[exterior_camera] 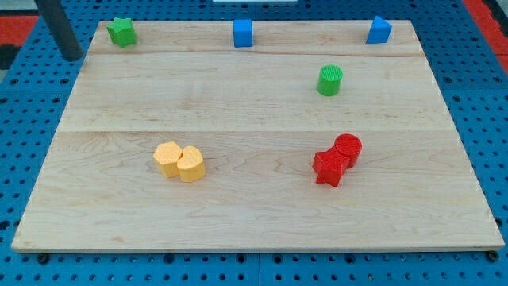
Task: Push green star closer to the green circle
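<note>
The green star (121, 31) sits at the top left corner of the wooden board (254, 206). The green circle (330, 80) stands far to its right, in the upper right part of the board. My tip (73, 57) is at the lower end of the dark rod, just off the board's left edge, to the left of and slightly below the green star, not touching it.
A blue cube (243, 32) and a blue triangular block (379, 30) stand along the top edge. A yellow hexagon (167, 157) touches a yellow block (191, 164) at lower left. A red circle (347, 148) touches a red star (329, 168) at lower right.
</note>
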